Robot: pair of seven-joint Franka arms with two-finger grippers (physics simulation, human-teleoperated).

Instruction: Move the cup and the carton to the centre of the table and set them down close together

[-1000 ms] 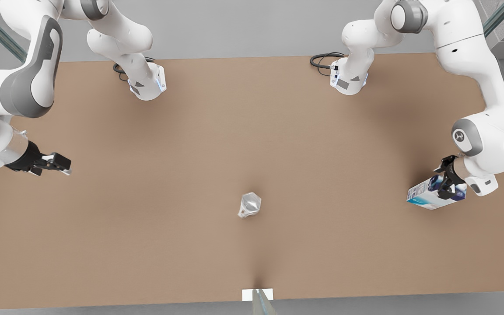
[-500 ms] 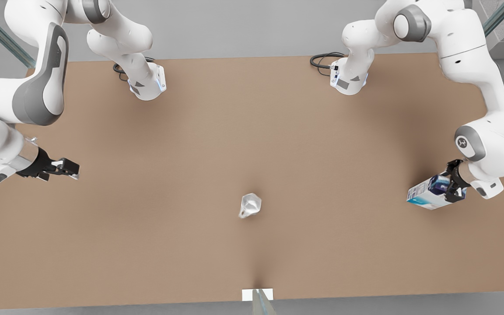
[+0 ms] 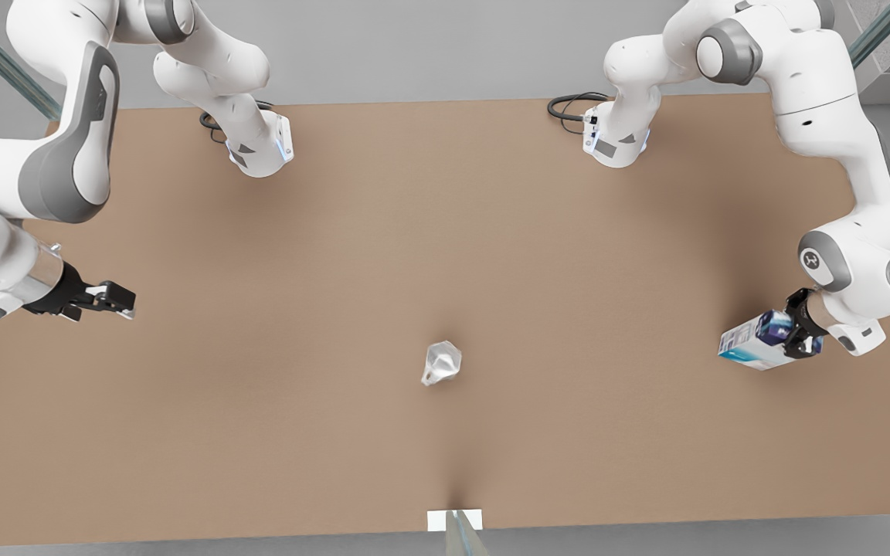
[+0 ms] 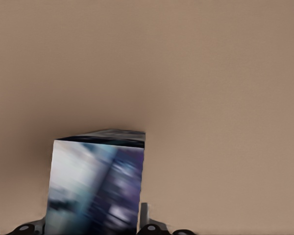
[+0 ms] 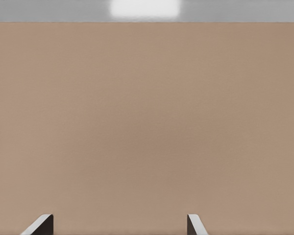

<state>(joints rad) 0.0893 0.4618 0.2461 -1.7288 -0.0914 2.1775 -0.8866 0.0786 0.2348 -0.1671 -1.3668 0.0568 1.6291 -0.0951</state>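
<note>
Fingers of the left gripper (image 3: 793,337) are closed on one end of the carton (image 3: 758,344), which sticks out from them toward the middle of the table (image 3: 445,232); the left wrist view shows the same blue, teal and white box (image 4: 95,183) between the jaws, with bare tabletop beyond it. Whether the carton rests on the surface or hangs just above it I cannot tell from these views.

By my reading the task is about half done. The cup (image 3: 441,363) stands alone near the middle of the tabletop, well apart from both grippers and toward the long edge that carries the small white tab (image 3: 454,520), so it looks placed, or nearly so. The carton is not: it sits close to the table's edge at the front view's right, far from the cup. What remains is to carry it across and set it down just beside the cup without knocking that light cup over.

The right gripper (image 3: 114,300) waits at the front view's left, over the table's edge. Its fingers (image 5: 41,225) are spread wide with nothing between them, only plain tabletop ahead.
</note>
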